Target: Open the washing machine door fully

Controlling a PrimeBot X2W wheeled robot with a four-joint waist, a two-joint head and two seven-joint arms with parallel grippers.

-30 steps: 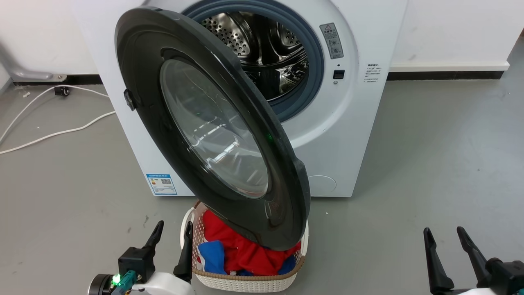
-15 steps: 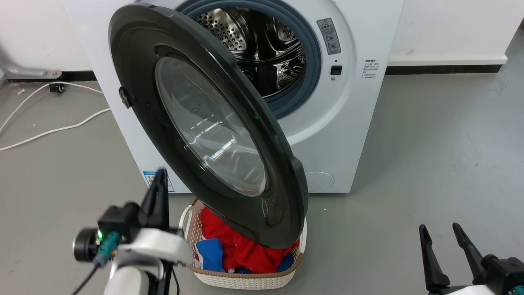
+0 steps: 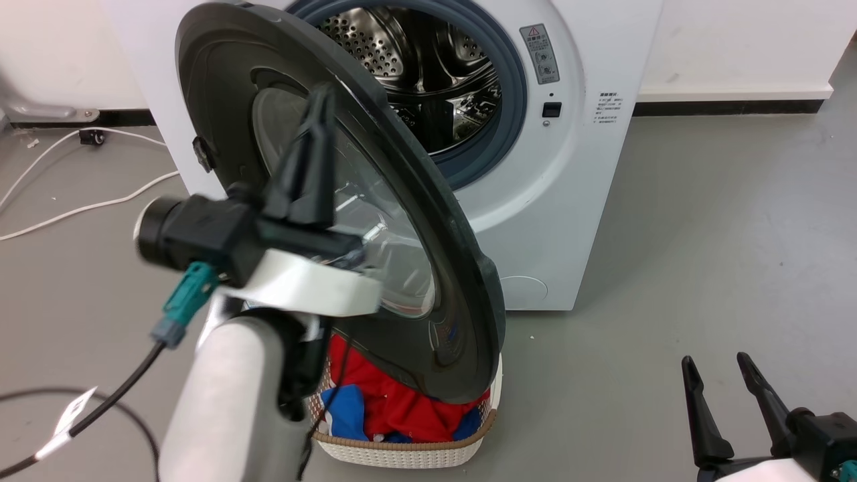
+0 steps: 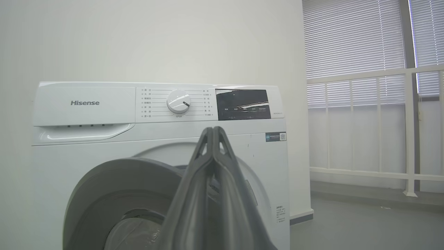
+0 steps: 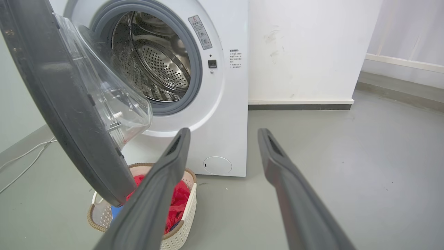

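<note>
The washing machine point(image 3: 576, 201) stands with its steel drum exposed. The washing machine door point(image 3: 462, 294), round and glossy black with a glass bowl, hangs partly open on its left hinge, out over a basket. My left gripper point(image 3: 321, 97) is raised in front of the door's outer face with its fingers pressed shut on nothing. Whether it touches the door I cannot tell. In the left wrist view the left gripper point(image 4: 212, 130) points at the machine's point(image 4: 86, 142) upper front, above the door point(image 4: 104, 184). My right gripper point(image 3: 715, 361) rests open low at the right, also point(image 5: 223, 133), apart from the door point(image 5: 62, 104).
A white laundry basket point(image 3: 402, 456) with red and blue clothes sits on the floor under the door's free edge, its rim point(image 5: 93, 222) also visible. A white cable point(image 3: 87, 204) lies on the grey floor at the left. Open floor extends to the right of the machine.
My left arm has risen from floor level beside the basket to in front of the door, and its fingers have shut. The door and right gripper hold their places.
</note>
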